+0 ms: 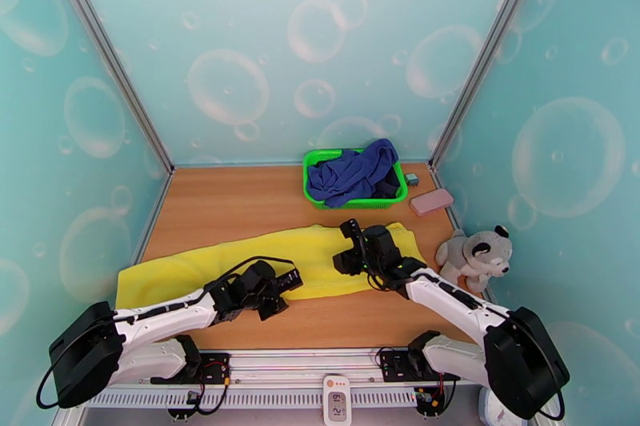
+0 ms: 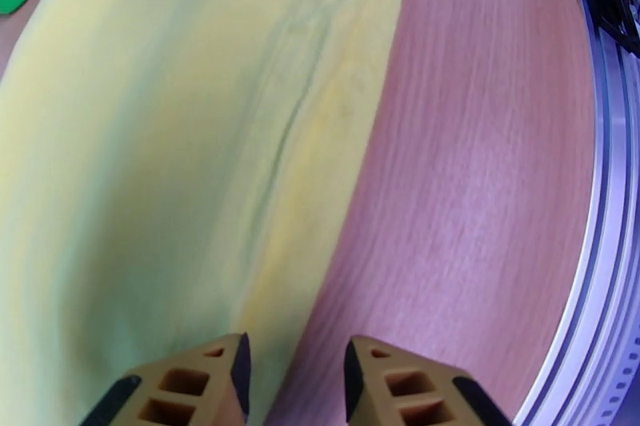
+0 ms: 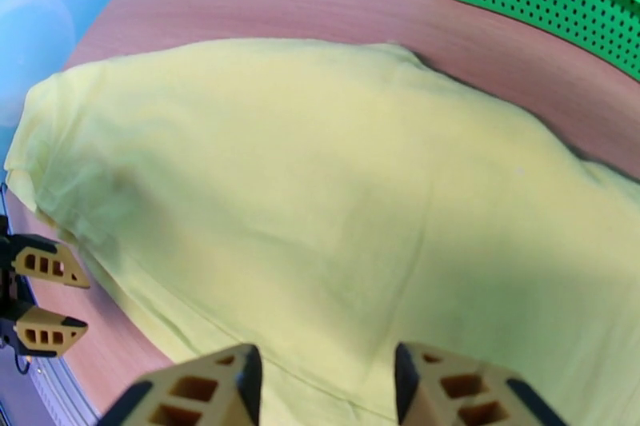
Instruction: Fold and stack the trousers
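The yellow trousers (image 1: 240, 264) lie flat in a long folded strip across the wooden table (image 1: 240, 204), running from the left side to the right. My left gripper (image 1: 282, 290) sits at the strip's near edge around the middle. In the left wrist view the left gripper (image 2: 296, 388) stands open, with the trousers' edge (image 2: 200, 140) beside its left finger and bare wood under the gap. Over the right part of the strip my right gripper (image 1: 346, 248) hovers. In the right wrist view it (image 3: 328, 388) is open above the trousers (image 3: 320, 204), holding nothing.
A green basket (image 1: 316, 160) holding a blue garment (image 1: 356, 172) stands at the back, just beyond the trousers. A pink block (image 1: 432, 201) and a grey plush toy (image 1: 476, 256) sit at the right edge. Walls close in the table's sides and back.
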### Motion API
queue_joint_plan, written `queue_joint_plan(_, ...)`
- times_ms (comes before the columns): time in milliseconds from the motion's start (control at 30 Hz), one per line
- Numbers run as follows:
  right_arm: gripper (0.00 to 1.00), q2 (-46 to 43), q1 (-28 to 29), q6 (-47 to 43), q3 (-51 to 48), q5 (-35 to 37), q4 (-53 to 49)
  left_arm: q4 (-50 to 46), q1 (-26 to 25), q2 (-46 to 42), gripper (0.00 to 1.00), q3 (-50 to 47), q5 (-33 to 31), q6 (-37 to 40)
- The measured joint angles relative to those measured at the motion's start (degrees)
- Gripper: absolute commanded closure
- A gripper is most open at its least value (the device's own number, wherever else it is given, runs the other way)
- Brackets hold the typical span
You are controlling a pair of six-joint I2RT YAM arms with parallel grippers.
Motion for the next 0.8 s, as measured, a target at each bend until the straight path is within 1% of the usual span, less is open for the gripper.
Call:
queue_joint_plan(133,0.49,-1.7,0.0,1.4,-1.3,0.0,0.5,3.8,0.0,2.5,0.66,0.2,0.0,3.1)
queue_joint_plan(300,0.47,-2.8,-0.5,1.7,-1.3,0.3,0.7,6.2,0.0,5.8,0.67,0.8,2.1,6.2)
queue_joint_plan(600,0.45,-3.0,-1.5,2.6,-1.3,0.2,0.8,6.9,0.0,12.8,0.66,5.9,3.4,8.6)
queue_joint_plan(800,0.44,-4.0,-2.9,3.0,-2.2,-0.3,1.2,6.3,-0.2,14.5,0.67,7.2,3.6,9.7)
